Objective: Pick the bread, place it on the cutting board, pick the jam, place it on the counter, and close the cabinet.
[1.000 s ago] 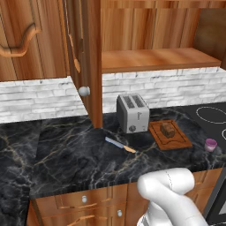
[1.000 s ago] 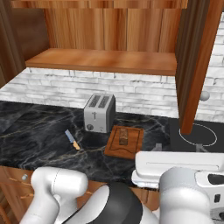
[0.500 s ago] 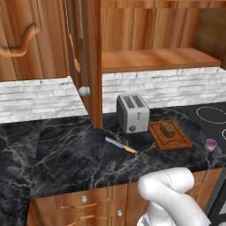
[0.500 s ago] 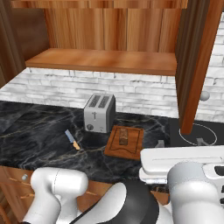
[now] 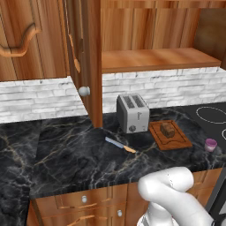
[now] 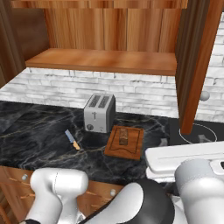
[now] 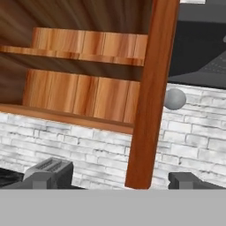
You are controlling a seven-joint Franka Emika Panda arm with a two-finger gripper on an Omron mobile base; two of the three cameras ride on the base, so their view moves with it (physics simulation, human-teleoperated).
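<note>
The bread (image 5: pixel 167 129) (image 6: pixel 124 136) rests on the cutting board (image 5: pixel 175 140) (image 6: pixel 133 148), right of the toaster. On the black counter (image 5: pixel 79 154), the jam (image 5: pixel 211 144) stands near the front edge, right of the board. The cabinet (image 5: pixel 154 59) is open, with a bare shelf; one door (image 5: pixel 90 62) sticks out edge-on and the other door (image 6: pixel 197 65) hangs at the right. My gripper (image 7: pixel 114 183) is open, with nothing between its fingertips (image 7: pixel 185 180). It faces the right door's edge (image 7: pixel 150 97) and its round knob (image 7: pixel 175 98).
A silver toaster (image 5: pixel 132 112) (image 6: pixel 99 113) stands against the white brick wall. A knife (image 5: pixel 120 145) (image 6: pixel 72 140) with an orange handle lies on the counter left of the board. A black stovetop (image 5: pixel 212 114) lies at the right. Drawers (image 5: pixel 84 199) run below the counter.
In the right base view the hand has drifted a little up and to the right. The bread, jam, board and doors have not moved.
</note>
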